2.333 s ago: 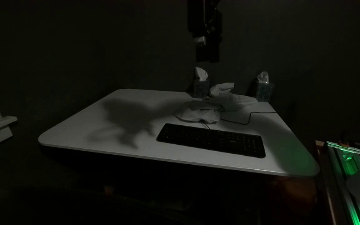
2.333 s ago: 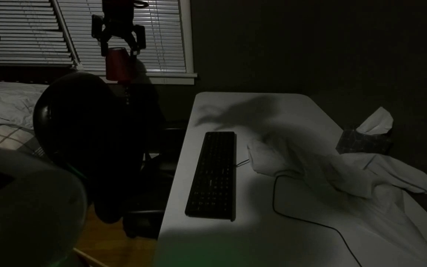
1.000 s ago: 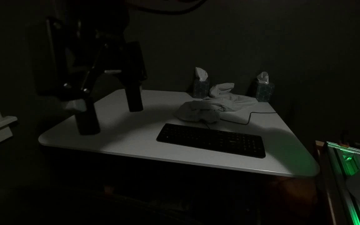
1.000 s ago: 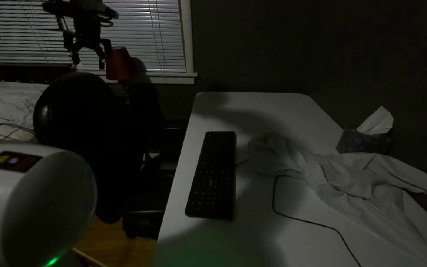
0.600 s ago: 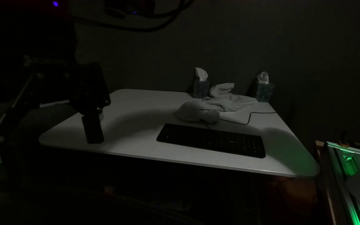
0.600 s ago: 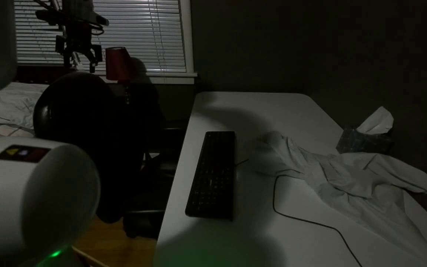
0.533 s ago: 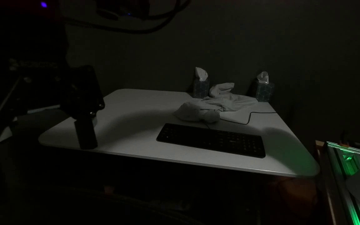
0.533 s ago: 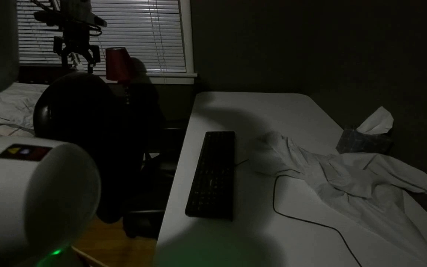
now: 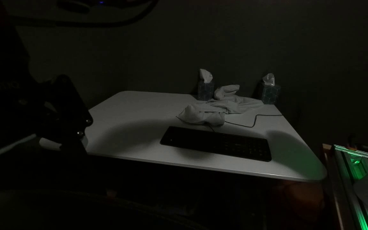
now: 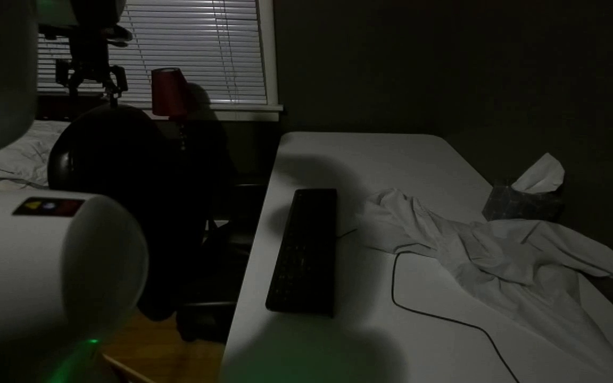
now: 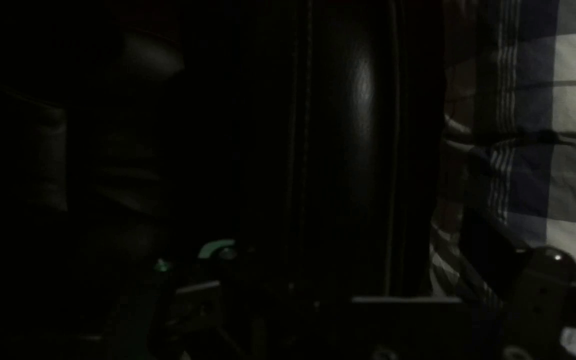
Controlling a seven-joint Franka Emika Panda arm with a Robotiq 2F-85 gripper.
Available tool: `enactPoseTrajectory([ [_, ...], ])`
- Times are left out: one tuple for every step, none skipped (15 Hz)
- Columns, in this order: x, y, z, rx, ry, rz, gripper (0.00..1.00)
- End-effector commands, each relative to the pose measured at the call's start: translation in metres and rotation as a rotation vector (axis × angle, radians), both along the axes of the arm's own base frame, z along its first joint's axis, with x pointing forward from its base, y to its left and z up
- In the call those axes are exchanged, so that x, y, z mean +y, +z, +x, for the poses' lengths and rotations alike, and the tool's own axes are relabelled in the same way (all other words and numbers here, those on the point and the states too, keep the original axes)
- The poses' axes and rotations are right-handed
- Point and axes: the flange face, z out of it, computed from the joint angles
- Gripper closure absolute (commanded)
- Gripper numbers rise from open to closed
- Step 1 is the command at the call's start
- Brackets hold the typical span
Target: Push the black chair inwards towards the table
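The gripper (image 10: 93, 100) has moved away from the table (image 10: 375, 154) and come lower, to the top of the backrest of the black chair (image 10: 125, 159), while the chair itself has not visibly shifted. For the task this means, I think, that the approach is almost finished but the push is not yet begun. In the wrist view the backrest runs between the two fingers, with checked bedding (image 11: 533, 100) past its far side. The fingers stand apart and hold nothing (whether one already touches the chair, the darkness does not let me tell). The chair stands beside the table's long edge, its backrest on the side away from it.
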Motion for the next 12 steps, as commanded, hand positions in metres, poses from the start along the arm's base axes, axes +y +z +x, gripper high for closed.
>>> enactPoseTrajectory([
  [0.013,-0.012,-0.005,-0.021,0.054,-0.138,0.00],
  [0.015,-0.015,-0.006,-0.029,0.075,-0.164,0.00],
  [0.019,-0.018,-0.007,-0.042,0.090,-0.161,0.00],
  [0.022,-0.019,-0.007,-0.049,0.095,-0.161,0.00],
  [0.026,-0.020,-0.005,-0.060,0.098,-0.155,0.00],
  [0.028,-0.021,-0.004,-0.067,0.097,-0.153,0.00],
  [0.030,-0.022,-0.003,-0.080,0.095,-0.153,0.00],
  [0.031,-0.024,-0.001,-0.094,0.090,-0.162,0.00],
  [0.031,-0.025,0.001,-0.111,0.086,-0.180,0.00],
  [0.030,-0.028,0.003,-0.134,0.079,-0.198,0.00],
  [0.029,-0.032,0.006,-0.148,0.080,-0.219,0.00],
  [0.028,-0.034,0.009,-0.160,0.078,-0.220,0.00],
])
